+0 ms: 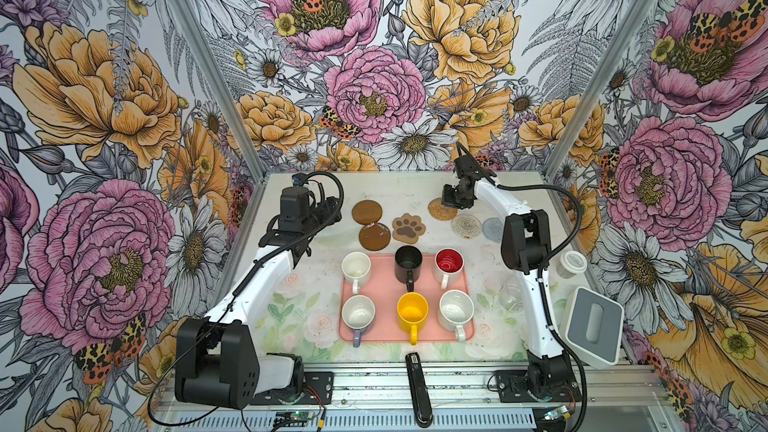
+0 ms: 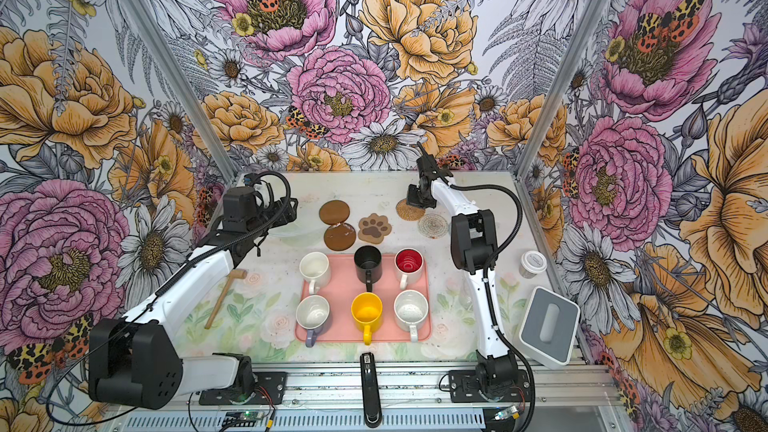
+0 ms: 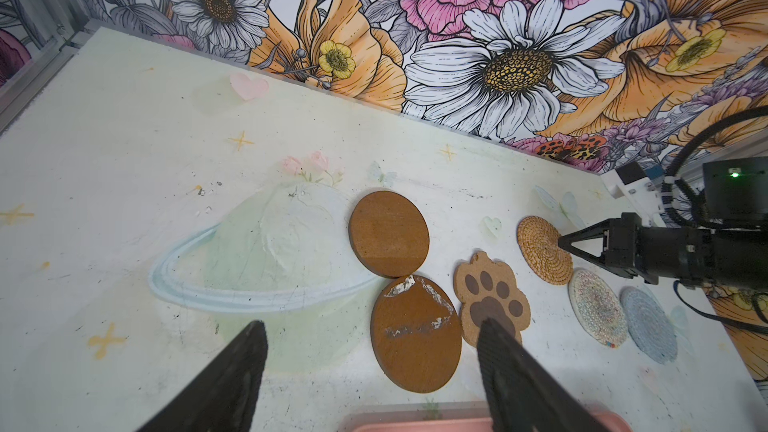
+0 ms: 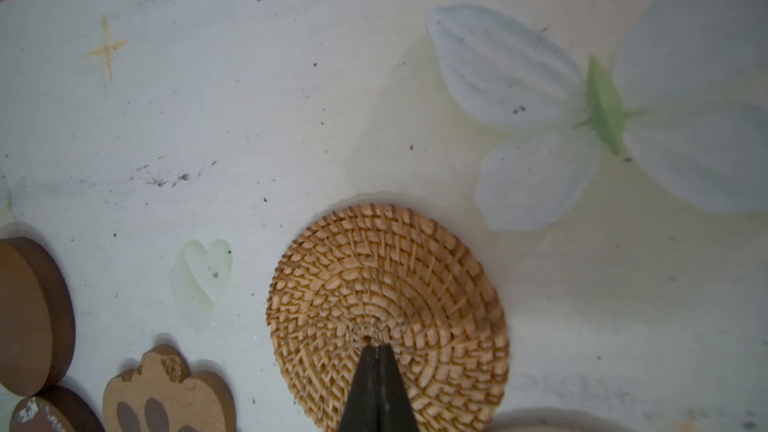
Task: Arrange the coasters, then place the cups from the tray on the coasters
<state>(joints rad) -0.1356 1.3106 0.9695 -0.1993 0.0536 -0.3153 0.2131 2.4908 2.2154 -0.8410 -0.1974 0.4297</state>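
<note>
Cups (image 1: 412, 311), six in two rows of three, stand upright on the salmon-pink tray (image 1: 384, 288). It lies on the near middle of the tabletop (image 1: 299, 309), just beyond the aluminium front rail (image 1: 374, 380). The tabletop is a pale sheet printed with faded roses, stars, hearts and a ringed planet, scuffed with dark specks.

Beyond the tray the coasters (image 1: 374, 236) lie in a loose row. Two brown discs (image 1: 367, 212) touch each other, followed by a paw-shaped one (image 1: 408, 227). Then come a golden round (image 1: 441, 211), a whitish round (image 1: 466, 225) and a pale blue round (image 1: 493, 229), all woven.

The left pincer (image 3: 370, 324) hangs spread wide near the brown discs, grasping nothing. The right pincer (image 4: 376, 347) is clenched, its tip on the golden round's centre.

Bold floral wallpaper (image 1: 374, 89) covers the three walls, with metal posts in the far corners.
</note>
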